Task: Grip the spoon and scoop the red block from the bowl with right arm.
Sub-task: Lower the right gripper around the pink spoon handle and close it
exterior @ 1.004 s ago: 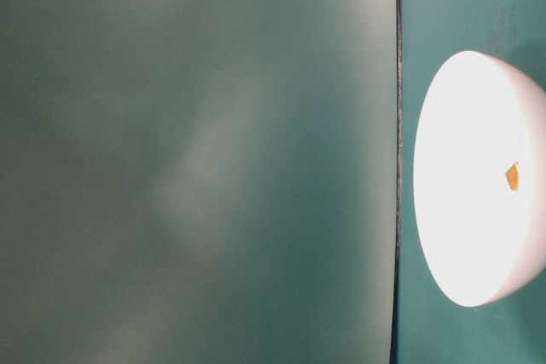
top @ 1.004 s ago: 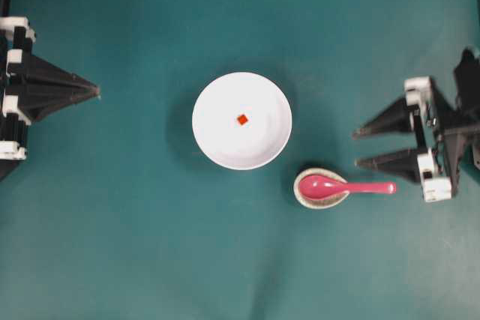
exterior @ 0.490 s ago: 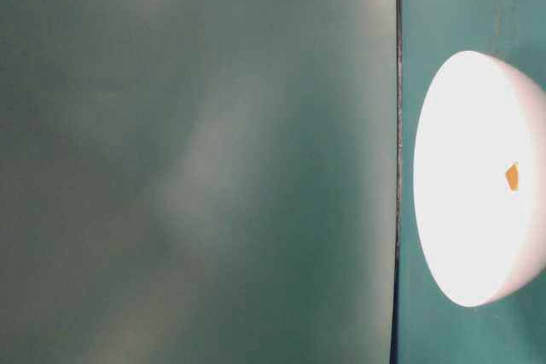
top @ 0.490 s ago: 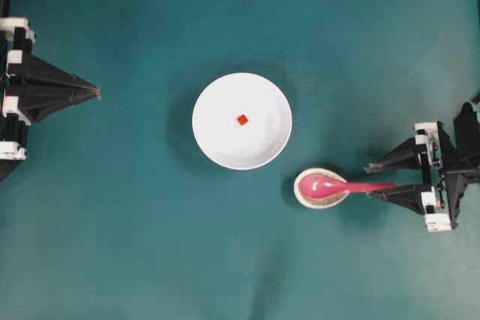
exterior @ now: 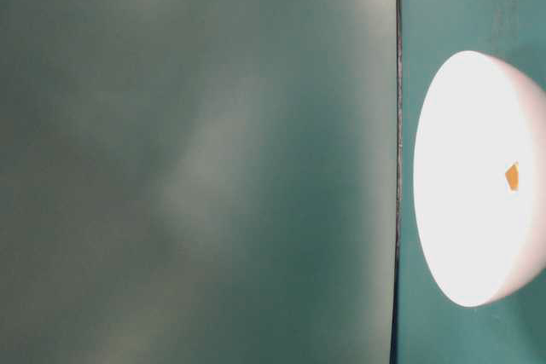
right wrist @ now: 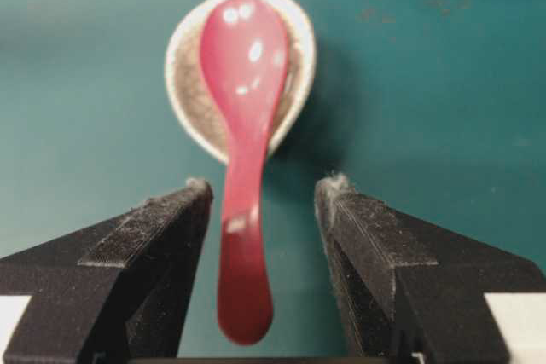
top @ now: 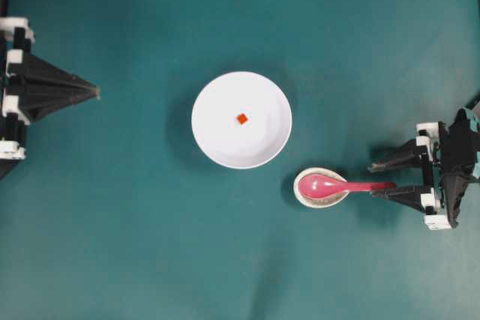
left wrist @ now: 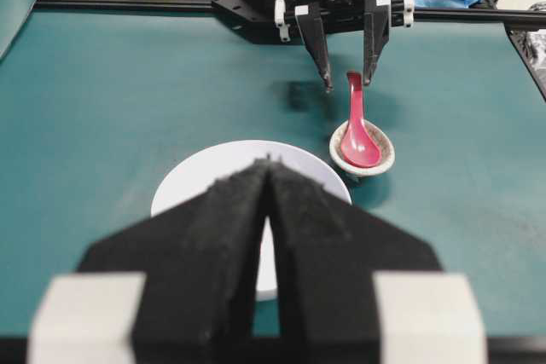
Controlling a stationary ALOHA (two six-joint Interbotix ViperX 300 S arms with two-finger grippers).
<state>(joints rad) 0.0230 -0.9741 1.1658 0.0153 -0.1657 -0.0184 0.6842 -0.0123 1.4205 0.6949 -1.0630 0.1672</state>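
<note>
Right hand (top: 373, 180) lower than before, fingers apart astride the spoon (top: 341, 185) handle.

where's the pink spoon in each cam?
Overhead: spoon lower right of centre, scoop in the speckled dish, handle toward the right gripper.
Table-level: not in view.
Left wrist: upper centre-right.
Right wrist: centre, handle between the open fingers.
Shared landmark: the speckled dish.

Glossy smooth pink spoon (right wrist: 243, 125), speckled matt cream dish (right wrist: 189, 91) beneath it, rough fuzzy black fingertips (right wrist: 192, 198) beside its handle, matt teal table (top: 135, 245) under the dish
</note>
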